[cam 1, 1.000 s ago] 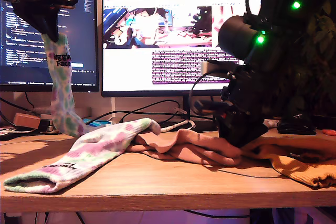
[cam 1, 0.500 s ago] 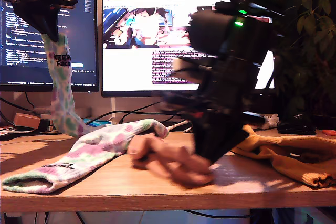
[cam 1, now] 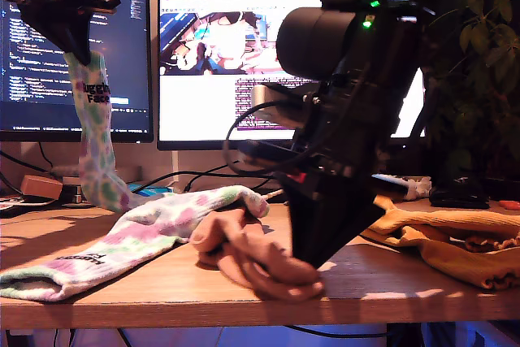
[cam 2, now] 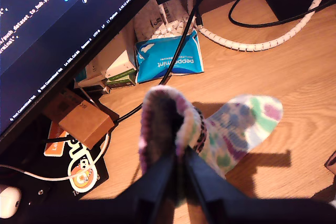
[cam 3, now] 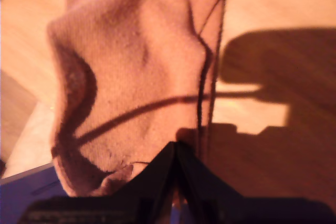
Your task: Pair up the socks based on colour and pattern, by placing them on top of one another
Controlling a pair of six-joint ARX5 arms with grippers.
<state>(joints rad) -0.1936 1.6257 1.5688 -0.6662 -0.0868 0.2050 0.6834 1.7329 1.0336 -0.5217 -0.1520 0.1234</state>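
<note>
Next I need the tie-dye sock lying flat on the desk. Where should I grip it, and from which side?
Probably grip the flat tie-dye sock at its open cuff end toward the exterior view's left, coming from above. That end lies clear on the desk, while its toe end touches the pink socks under my second gripper.

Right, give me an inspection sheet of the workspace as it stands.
Surface: wooden desk.
Job's things: one tie-dye sock hanging, another tie-dye sock lying flat; pink sock bunched; mustard socks heaped.
Clutter: peppermint packet, cardboard box.
Grippers: my first gripper shut on the hanging sock; my second gripper shut on the pink sock.
Cables: black and spiral-wrapped leads behind.
Surroundings: two lit monitors, plant.
</note>
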